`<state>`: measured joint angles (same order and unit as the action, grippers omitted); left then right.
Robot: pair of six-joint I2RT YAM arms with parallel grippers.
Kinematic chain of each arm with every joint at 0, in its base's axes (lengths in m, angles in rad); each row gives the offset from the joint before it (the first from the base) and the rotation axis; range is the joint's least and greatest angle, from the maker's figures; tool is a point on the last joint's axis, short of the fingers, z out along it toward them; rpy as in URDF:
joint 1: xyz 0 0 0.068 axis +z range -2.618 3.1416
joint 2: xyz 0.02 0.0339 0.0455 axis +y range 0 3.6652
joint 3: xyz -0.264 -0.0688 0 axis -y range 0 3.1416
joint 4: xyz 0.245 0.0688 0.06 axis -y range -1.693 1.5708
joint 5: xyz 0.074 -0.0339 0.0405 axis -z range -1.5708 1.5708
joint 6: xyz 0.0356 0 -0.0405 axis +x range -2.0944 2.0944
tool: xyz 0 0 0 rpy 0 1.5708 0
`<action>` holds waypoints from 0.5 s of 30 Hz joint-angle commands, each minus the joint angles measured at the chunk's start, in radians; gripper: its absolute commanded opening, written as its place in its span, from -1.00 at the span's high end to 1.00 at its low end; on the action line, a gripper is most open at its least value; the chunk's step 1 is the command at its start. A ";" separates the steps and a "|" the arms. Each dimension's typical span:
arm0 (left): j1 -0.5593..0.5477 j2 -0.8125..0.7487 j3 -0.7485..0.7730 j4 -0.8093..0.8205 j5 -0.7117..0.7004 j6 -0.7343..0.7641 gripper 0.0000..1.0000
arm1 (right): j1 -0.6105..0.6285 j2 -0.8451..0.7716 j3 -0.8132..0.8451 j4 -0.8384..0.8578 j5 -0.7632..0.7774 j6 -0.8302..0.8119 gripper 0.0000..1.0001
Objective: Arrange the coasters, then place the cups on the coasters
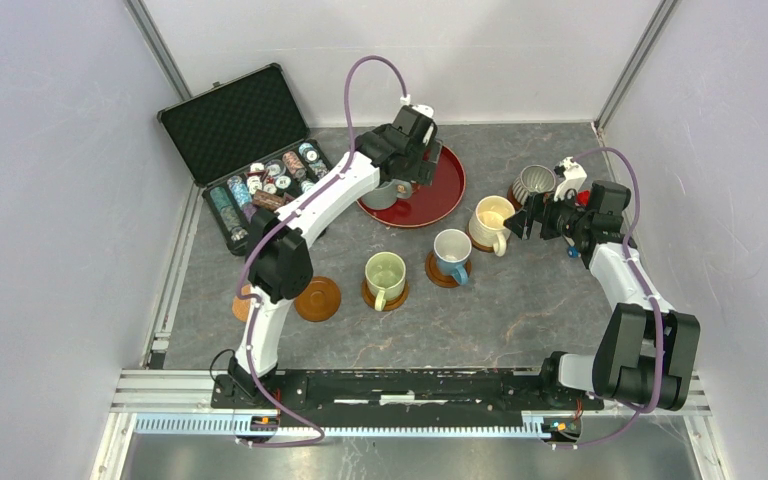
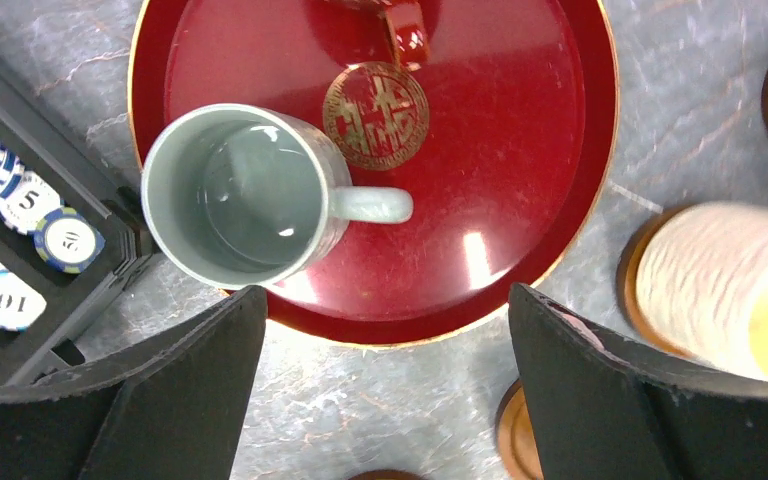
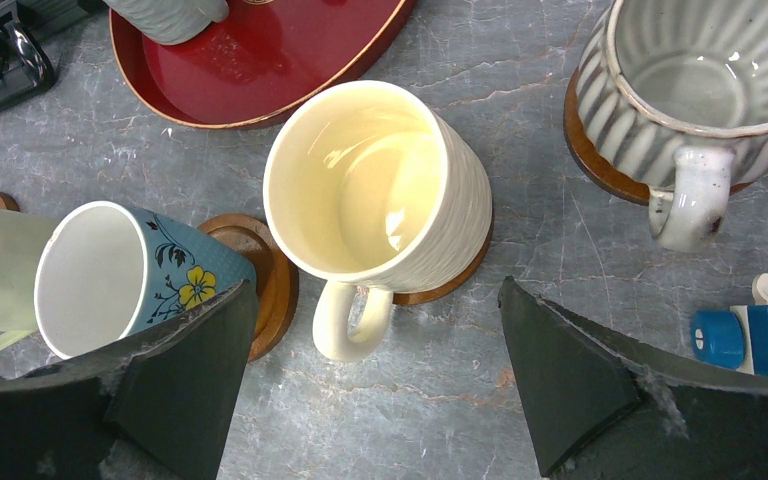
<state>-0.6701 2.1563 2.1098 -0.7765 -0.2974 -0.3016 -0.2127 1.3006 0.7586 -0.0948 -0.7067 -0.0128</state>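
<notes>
1. Left gripper: jaws spread wide and gripping nothing. It hangs over the glossy red round tray, with its black fingers well apart.
2. Grey ceramic mug: stands upright, mouth up, on the tray against its left rim. It is just beyond the fingertips and untouched. Its handle lies level and points toward the tray's middle, just short of the gold emblem.
3. Room on the tray: bare red surface runs from the handle to the right rim. A glossy reddish mug handle shows at the far side, with the rest cut off. The black poker-chip case lies just beside the left rim, leaving only a narrow gap.
4. Right gripper: jaws wide and holding nothing, to the right of the tray.
5. Cream-yellow ribbed mug: upright on a round brown wooden coaster just right of the tray. Its handle points away from the tray and sits between the right fingers in the wrist view, with no contact visible.
6. Ribbed grey-white mug: upright on a second coaster, farther right of the tray, with its handle parallel to the cream one.
7. Light blue flowered mug and pale green mug: each upright on its own coaster on the near side of the tray, handles pointing away from it. Bare tabletop separates them from the rim.
8. Copper-toned coaster: bare, near-left of the tray.
</notes>
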 commanded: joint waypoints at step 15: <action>0.068 0.165 0.183 -0.149 0.043 -0.524 -1.00 | -0.006 -0.009 0.008 0.009 0.002 -0.005 -0.96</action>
<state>-0.6094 2.3112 2.2562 -0.9165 -0.3019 -0.7258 -0.2127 1.3006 0.7586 -0.0948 -0.7063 -0.0128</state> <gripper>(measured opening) 0.996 0.979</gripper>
